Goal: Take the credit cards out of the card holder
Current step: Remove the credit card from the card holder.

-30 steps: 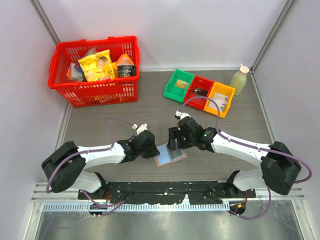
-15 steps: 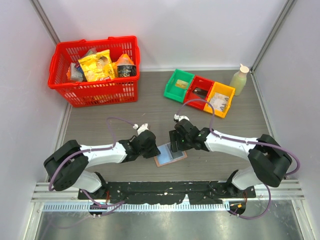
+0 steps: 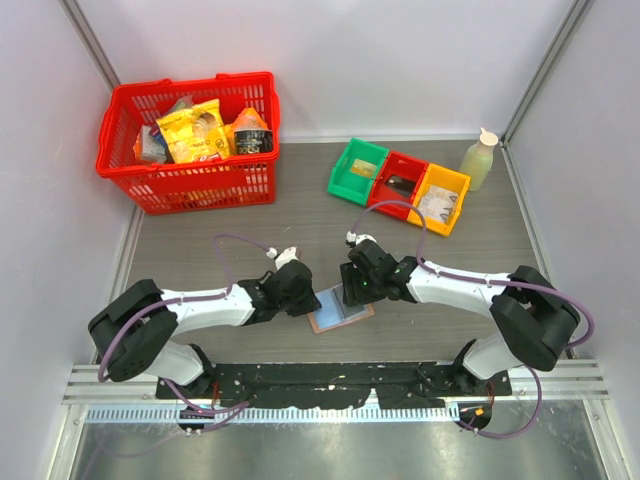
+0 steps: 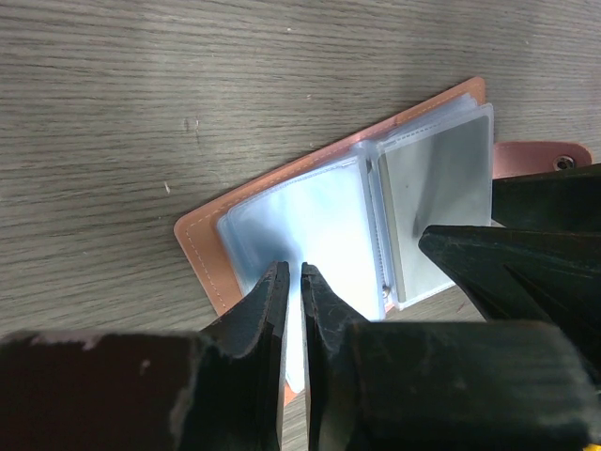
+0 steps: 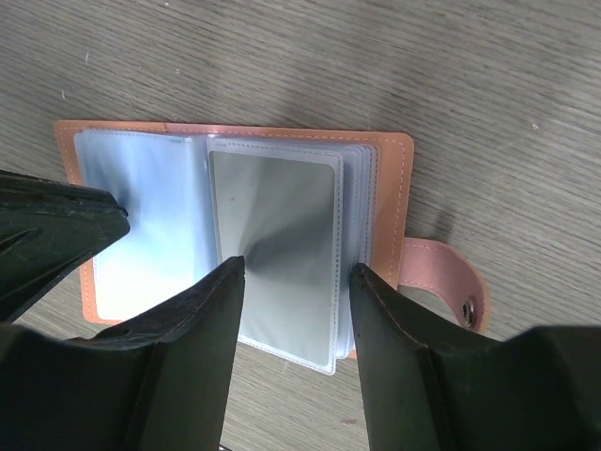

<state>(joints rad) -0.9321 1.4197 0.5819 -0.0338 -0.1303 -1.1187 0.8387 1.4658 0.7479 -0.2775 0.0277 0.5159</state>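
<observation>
My nearly closed left gripper pins the open card holder flat; my open, empty right gripper straddles its grey credit card.

Pinkish-tan card holder is lying open flat on the table, greyish card tucked in a clear sleeve.

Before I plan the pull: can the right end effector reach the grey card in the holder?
Probably yes: right end effector straddles the grey card, tucked in a clear sleeve of the card holder; left end effector sits aside.
</observation>
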